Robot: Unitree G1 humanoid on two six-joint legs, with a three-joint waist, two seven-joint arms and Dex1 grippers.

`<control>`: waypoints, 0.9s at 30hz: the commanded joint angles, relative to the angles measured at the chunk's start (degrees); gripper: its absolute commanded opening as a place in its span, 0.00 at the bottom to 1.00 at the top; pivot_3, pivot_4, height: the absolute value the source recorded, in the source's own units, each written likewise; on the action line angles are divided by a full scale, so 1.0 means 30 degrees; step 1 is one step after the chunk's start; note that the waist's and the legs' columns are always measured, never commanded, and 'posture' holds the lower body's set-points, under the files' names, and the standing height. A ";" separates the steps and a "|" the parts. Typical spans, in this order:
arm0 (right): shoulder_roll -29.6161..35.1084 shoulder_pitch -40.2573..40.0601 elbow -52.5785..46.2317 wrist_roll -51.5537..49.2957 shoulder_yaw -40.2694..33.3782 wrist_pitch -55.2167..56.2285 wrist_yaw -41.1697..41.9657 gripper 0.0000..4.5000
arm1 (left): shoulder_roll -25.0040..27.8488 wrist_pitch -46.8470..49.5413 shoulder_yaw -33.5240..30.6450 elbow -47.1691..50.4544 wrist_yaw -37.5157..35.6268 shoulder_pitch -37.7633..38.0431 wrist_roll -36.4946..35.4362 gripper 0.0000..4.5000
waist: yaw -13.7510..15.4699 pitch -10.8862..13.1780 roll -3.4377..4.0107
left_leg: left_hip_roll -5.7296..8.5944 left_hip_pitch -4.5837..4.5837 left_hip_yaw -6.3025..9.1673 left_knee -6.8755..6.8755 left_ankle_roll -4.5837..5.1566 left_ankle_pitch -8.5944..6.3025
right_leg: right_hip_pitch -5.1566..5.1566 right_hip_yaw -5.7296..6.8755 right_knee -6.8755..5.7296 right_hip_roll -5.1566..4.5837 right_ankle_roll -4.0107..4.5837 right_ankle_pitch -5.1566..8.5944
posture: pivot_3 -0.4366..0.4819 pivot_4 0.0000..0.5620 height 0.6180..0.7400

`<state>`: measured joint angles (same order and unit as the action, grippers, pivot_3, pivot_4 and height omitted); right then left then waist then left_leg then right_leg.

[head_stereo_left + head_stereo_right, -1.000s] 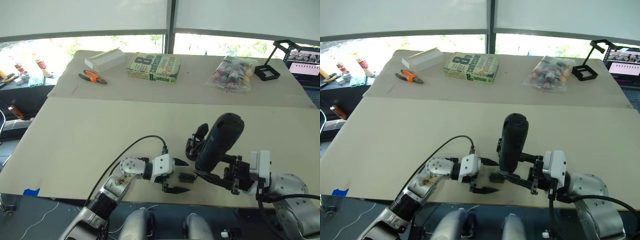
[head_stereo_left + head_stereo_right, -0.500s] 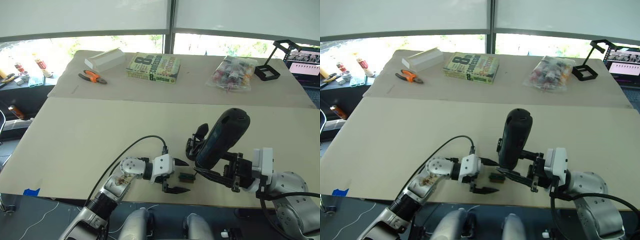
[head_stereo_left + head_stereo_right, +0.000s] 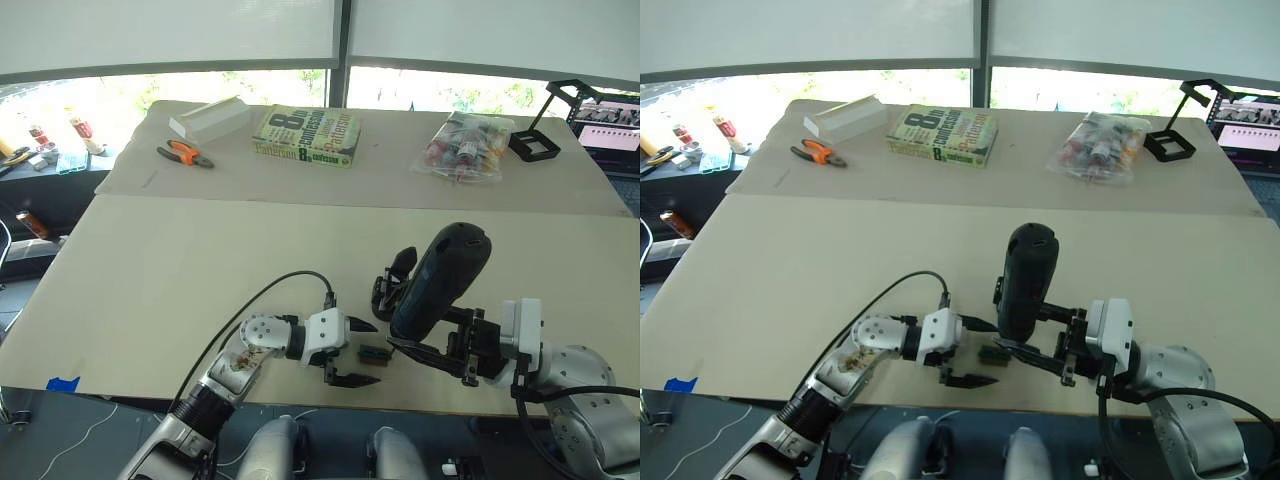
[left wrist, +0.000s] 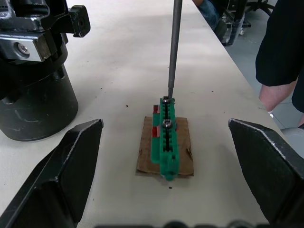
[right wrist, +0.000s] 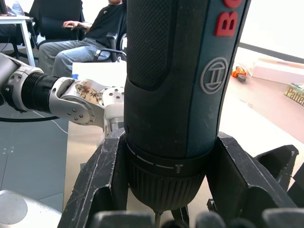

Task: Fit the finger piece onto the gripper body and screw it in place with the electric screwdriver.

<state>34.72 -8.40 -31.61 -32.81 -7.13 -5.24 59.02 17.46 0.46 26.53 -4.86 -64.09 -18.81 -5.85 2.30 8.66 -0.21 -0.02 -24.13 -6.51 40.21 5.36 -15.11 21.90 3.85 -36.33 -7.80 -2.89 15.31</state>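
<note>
The right gripper (image 3: pixel 430 352) was clamped on the thick black cylindrical electric screwdriver (image 3: pixel 438 281), its thin metal bit (image 4: pixel 174 47) touching a screw on the small green-topped block (image 4: pixel 166 138). The left gripper (image 3: pixel 358 352) straddled that block, fingers apart. The chunky black gripper body (image 4: pixel 32 71) stood just beside.

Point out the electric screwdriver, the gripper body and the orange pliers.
electric screwdriver (image 3: pixel 440 280), left eye view, middle of its black barrel.
gripper body (image 4: pixel 33 90), left wrist view, round black base.
orange pliers (image 3: pixel 816 153), right eye view, on the handles.
</note>
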 commanded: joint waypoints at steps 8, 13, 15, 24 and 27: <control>-0.0223 0.0286 -0.0115 -0.0120 -0.0129 0.0878 0.0120 0.43 | -0.0103 0.0360 0.0761 0.0082 -0.0086 0.0402 0.0242 1.00 | -0.0001 0.0000 0.0000 | 0.0000 0.0001 0.0000 0.0001 0.0000 0.0000 | -0.0001 0.0000 -0.0001 0.0001 0.0000 0.0000 | 0.48 0.27 1.00; -0.0265 0.0326 -0.0049 -0.0082 -0.0111 0.0870 0.0171 0.43 | -0.0094 0.0375 0.0752 0.0103 -0.0074 0.0431 0.0237 1.00 | -0.0002 0.0000 0.0000 | 0.0000 0.0001 0.0001 0.0001 0.0000 0.0000 | 0.0000 0.0000 -0.0001 0.0000 0.0000 0.0000 | 0.48 0.27 1.00; -0.0263 0.0325 -0.0031 -0.0098 -0.0113 0.0872 0.0182 0.43 | -0.0092 0.0382 0.0750 0.0109 -0.0069 0.0441 0.0233 1.00 | -0.0002 0.0000 0.0000 | 0.0000 0.0000 0.0000 0.0001 0.0000 0.0000 | 0.0000 0.0000 -0.0001 0.0001 0.0000 0.0000 | 0.48 0.27 1.00; -0.0196 0.0296 0.0116 -0.0040 -0.0035 0.1013 0.0198 0.43 | -0.0102 0.0404 0.0742 0.0127 -0.0067 0.0457 0.0212 1.00 | -0.0003 0.0000 0.0000 | -0.0001 0.0001 0.0000 0.0000 0.0000 0.0000 | 0.0001 0.0000 -0.0001 0.0001 0.0000 0.0000 | 0.48 0.27 1.00; -0.0206 0.0271 0.0186 -0.0015 0.0009 0.1063 0.0232 0.43 | -0.0107 0.0427 0.0754 0.0152 -0.0065 0.0459 0.0215 1.00 | -0.0002 0.0000 0.0000 | 0.0000 0.0001 0.0000 0.0001 0.0000 0.0000 | 0.0000 0.0000 -0.0001 0.0000 0.0000 0.0000 | 0.48 0.27 1.00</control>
<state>34.19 -7.92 -30.02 -32.62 -6.76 -3.98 59.55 17.44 1.27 26.57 -4.49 -63.99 -18.65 -5.85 2.29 8.66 -0.21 -0.02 -24.12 -6.51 40.21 5.36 -15.11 21.90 3.85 -36.33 -7.80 -2.89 15.31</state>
